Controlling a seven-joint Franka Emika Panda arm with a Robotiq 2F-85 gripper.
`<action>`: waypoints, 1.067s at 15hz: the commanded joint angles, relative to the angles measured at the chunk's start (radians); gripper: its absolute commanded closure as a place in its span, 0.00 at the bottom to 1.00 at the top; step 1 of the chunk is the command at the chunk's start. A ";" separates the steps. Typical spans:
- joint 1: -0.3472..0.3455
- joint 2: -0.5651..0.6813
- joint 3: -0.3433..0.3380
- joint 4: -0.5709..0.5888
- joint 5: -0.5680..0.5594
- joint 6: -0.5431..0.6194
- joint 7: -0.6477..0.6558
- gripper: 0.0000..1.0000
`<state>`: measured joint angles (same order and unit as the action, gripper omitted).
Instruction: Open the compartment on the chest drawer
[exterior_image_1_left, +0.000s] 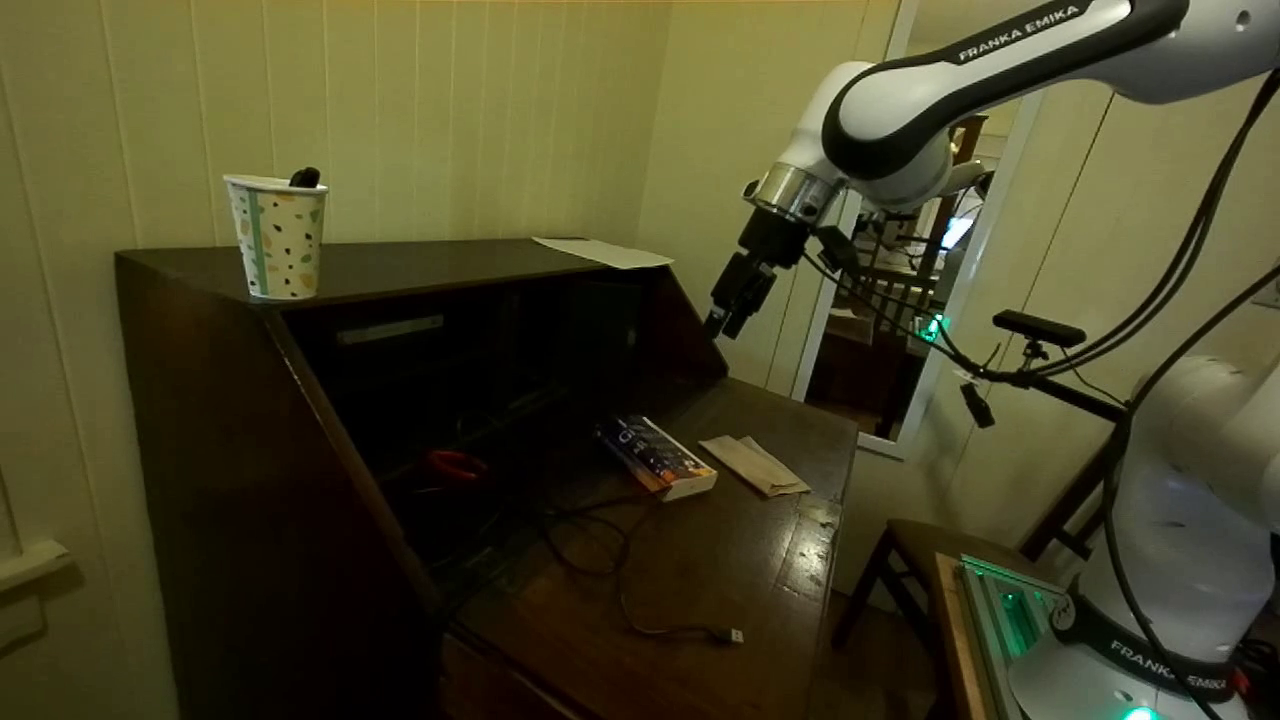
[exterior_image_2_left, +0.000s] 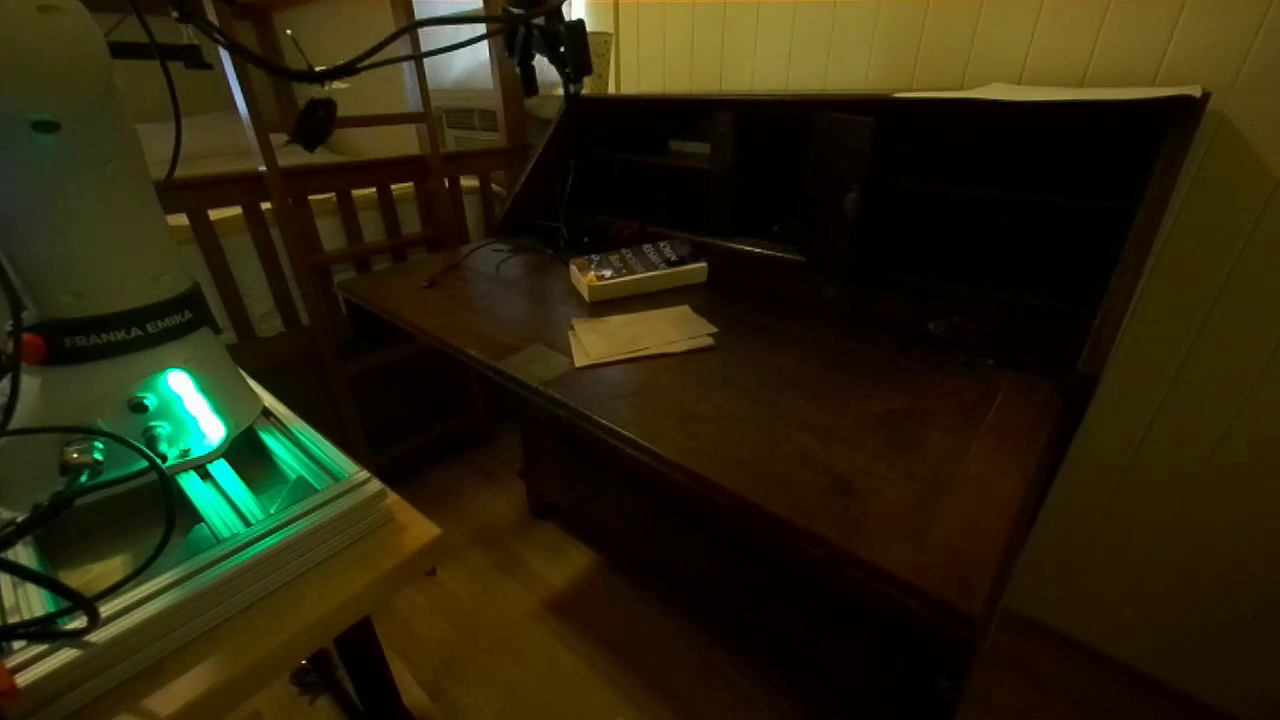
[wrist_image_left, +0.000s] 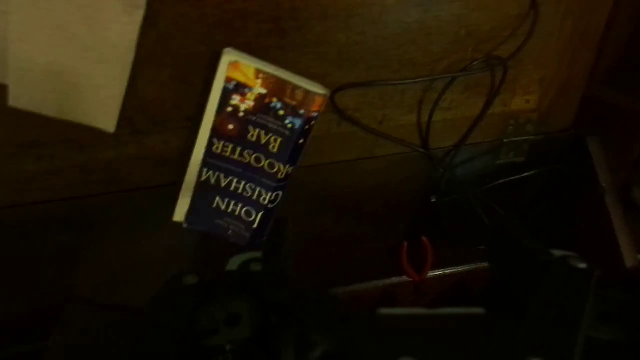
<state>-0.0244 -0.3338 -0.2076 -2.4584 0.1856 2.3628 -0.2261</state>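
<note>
The chest drawer, a dark brown bureau (exterior_image_1_left: 250, 450) (exterior_image_2_left: 800, 420), stands against the wall with its broad desk leaf folded down. Its inside is very dark, with shelves and compartments. A small dark door panel (exterior_image_2_left: 842, 190) with a knob shows at the middle of the inside; it is faint in an exterior view (exterior_image_1_left: 605, 330). I cannot tell whether it is shut or ajar. My gripper (exterior_image_1_left: 724, 328) (exterior_image_2_left: 552, 88) is in the air in front of the bureau's upper part, above the leaf. In the wrist view its fingers (wrist_image_left: 407, 260) are far apart with nothing held between them.
On the leaf lie a paperback book (exterior_image_1_left: 660, 460) (wrist_image_left: 245, 150), folded brown paper (exterior_image_2_left: 640, 335) and a black cable (exterior_image_1_left: 620, 550). A red-handled tool (exterior_image_1_left: 455, 466) lies inside. A patterned cup (exterior_image_1_left: 280, 240) and white paper (exterior_image_1_left: 605, 253) are on top. A chair (exterior_image_1_left: 950, 545) stands near the robot base.
</note>
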 joint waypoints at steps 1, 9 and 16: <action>-0.060 0.037 -0.063 0.082 -0.086 -0.013 -0.193 0.00; -0.118 0.060 -0.211 0.231 -0.033 -0.085 -0.569 0.00; -0.128 0.070 -0.200 0.239 -0.023 -0.096 -0.577 0.00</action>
<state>-0.1308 -0.2666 -0.4277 -2.2205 0.1546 2.2689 -0.7981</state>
